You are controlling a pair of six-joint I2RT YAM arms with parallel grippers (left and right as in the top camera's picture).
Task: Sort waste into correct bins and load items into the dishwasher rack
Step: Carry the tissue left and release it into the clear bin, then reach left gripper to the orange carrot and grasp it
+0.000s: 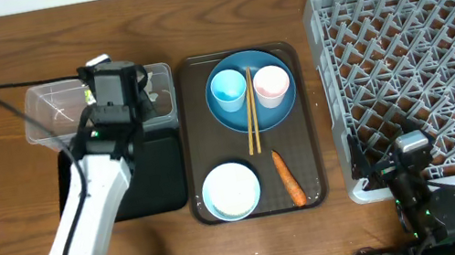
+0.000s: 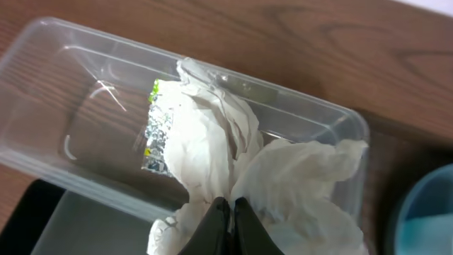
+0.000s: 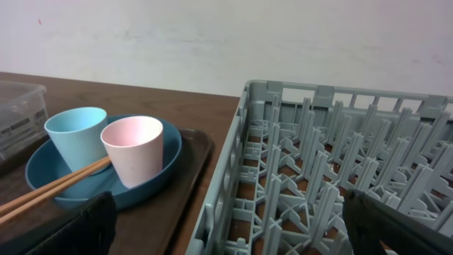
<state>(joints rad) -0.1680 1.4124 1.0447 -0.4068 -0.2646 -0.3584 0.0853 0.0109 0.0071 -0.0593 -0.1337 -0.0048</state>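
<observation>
My left gripper (image 2: 227,216) is shut on a crumpled white tissue wad (image 2: 212,142) over the right end of the clear tub (image 2: 64,85). A silver foil wrapper (image 2: 157,138) lies in the tub under the tissue. In the overhead view the left gripper (image 1: 141,94) is above the tub (image 1: 54,115), with the black tray (image 1: 159,171) just in front. The dark-blue plate (image 1: 256,118) holds the light-blue cup (image 1: 228,88), the pink cup (image 1: 271,85) and the chopsticks (image 1: 251,116). The white bowl (image 1: 231,190) and the carrot (image 1: 288,178) lie nearer. My right gripper (image 3: 241,227) is open and empty at the grey rack's (image 1: 420,58) front-left corner. I see no rice.
The plate, cups, bowl and carrot sit on a brown serving tray (image 1: 306,124) between the bins and the rack. The rack's near wall (image 3: 233,177) stands right before my right gripper. A black cable (image 1: 19,97) arches over the tub's left side.
</observation>
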